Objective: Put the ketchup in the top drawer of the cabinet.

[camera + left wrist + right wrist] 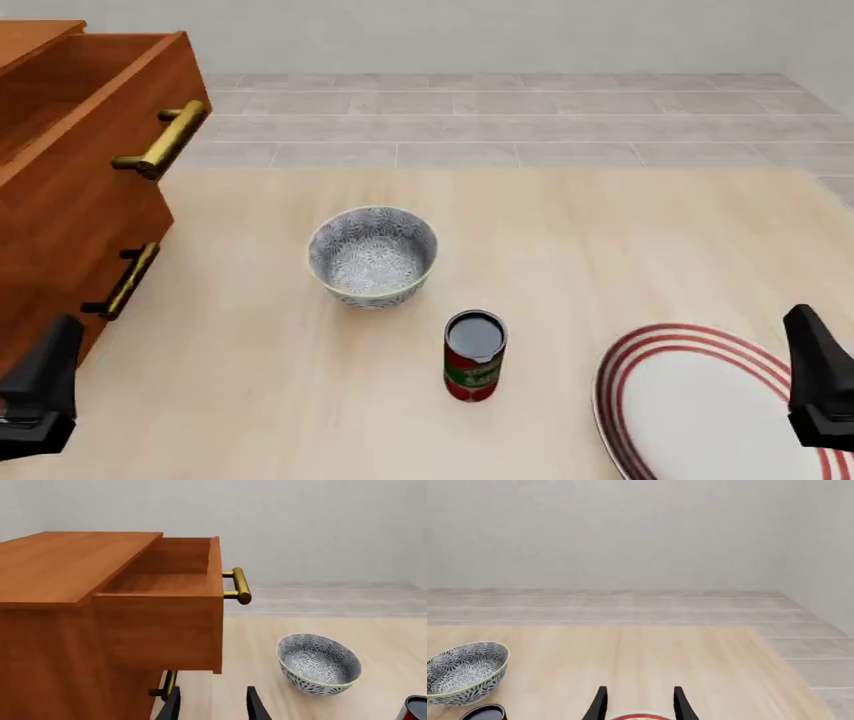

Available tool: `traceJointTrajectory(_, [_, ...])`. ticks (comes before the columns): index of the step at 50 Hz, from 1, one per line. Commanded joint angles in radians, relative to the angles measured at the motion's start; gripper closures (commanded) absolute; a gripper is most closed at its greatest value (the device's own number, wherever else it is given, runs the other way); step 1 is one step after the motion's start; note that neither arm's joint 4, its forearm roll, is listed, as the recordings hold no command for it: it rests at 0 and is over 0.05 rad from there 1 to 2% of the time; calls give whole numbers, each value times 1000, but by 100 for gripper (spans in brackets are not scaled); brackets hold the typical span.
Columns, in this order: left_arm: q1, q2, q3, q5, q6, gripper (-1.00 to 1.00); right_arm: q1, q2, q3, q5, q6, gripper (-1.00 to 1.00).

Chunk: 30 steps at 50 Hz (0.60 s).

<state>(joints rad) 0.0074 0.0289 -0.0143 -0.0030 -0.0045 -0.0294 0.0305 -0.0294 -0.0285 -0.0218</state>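
On the worktop (561, 250) the ketchup (474, 357) stands upright near the bowl (372, 255); our right end effector (639, 704), open and empty, should descend squarely; the top drawer (163, 597) gapes.

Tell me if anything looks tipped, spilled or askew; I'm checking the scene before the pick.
Nothing stands out. The ketchup stands upright on the table, apart from the bowl, which sits level and holds nothing. The top drawer of the cabinet is pulled out squarely. Both grippers, left and right, are open and hold nothing.
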Motion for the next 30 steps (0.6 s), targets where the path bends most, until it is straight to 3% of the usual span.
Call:
traceJointTrajectory(1, [-42, 40, 13, -3, -27, -100, 9, -8, 25, 15, 71, -100])
traceJointTrajectory(3, [-57, -16, -1, 42, -2, -100, 8, -12, 20, 24, 65, -100])
traceJointTrajectory(4, [-56, -28, -5, 33, 60, -100, 10, -16, 18, 29, 65, -100])
traceJointTrajectory(7, [-73, 3, -42, 84, 13, -100, 17, -7, 25, 20, 70, -100])
traceJointTrajectory(9, [-123, -28, -90, 117, 94, -100, 19, 34, 28, -7, 80, -100])
traceJointTrajectory(13, [-177, -28, -146, 196, 67, -100, 17, 48, 29, -15, 81, -100])
traceJointTrajectory(16, [-264, -4, -190, 270, 51, -100, 11, 41, 29, -9, 97, -100])
traceJointTrajectory(17, [-264, -4, -190, 270, 51, -100, 11, 40, 29, -9, 97, -100])
traceJointTrajectory(19, [-368, 24, -197, 273, 91, -100, 9, 51, 29, -16, 134, -100])
traceJointTrajectory(22, [-414, 101, -214, 257, 29, -100, 10, 51, 29, -19, 129, -100])
traceJointTrajectory(26, [-493, 194, -196, 189, 75, -100, 15, 42, 29, -13, 127, -100])
traceJointTrajectory(30, [-538, 266, -182, 125, 70, -100, 14, 31, 29, -5, 125, -100])
